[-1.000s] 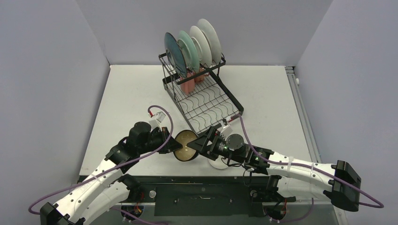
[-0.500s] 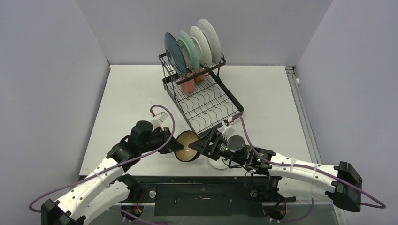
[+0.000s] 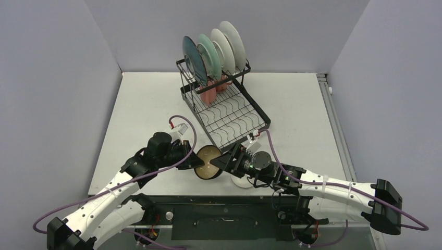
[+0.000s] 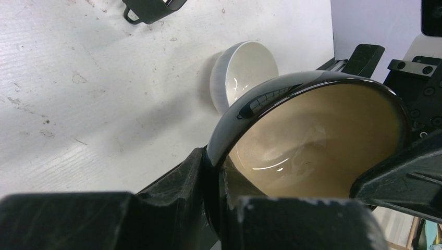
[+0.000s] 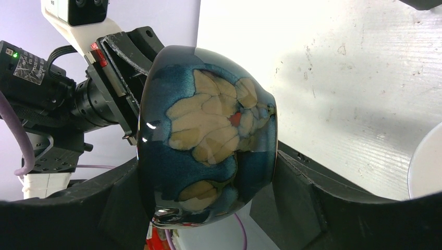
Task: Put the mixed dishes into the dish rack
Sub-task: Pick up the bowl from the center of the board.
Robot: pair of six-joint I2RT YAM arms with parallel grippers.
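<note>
Left pincer (image 4: 215, 183): it is clamping the rim of the brown bowl (image 4: 312, 135), one finger on the cream inside and the other on the dark outer wall.
Right pincer (image 5: 208, 182): its jaws are standing wide, one finger at the bowl's rim and the other at its base. Both seem to be lying against the glaze, but whether they are pressing or merely flanking it cannot be told.
Brown bowl: it is being held roughly upright between the two pincers and clear of the tabletop (image 3: 146, 104). Its mouth is facing the left pincer's camera, and its blue flowered outside is facing the right pincer's camera.
Small white bowl (image 4: 245, 73): it is sitting upright on the tabletop just beyond the left pincer. It is lying under the right pincer's wrist, and only its edge is showing in the right wrist view.
Dish rack (image 3: 229, 112): it is standing beyond both pincers, its near corner close to the right pincer's fingers, with only pinkish things sitting at the far end of its flat grid tray.
Plates: a dark teal plate (image 3: 193, 60), a light green plate (image 3: 207, 52) and two white plates (image 3: 229, 41) are standing upright in the far slots, well apart from both pincers.
Pinkish things (image 3: 209, 95): they are sitting below the plates in the rack, too small to make out.
</note>
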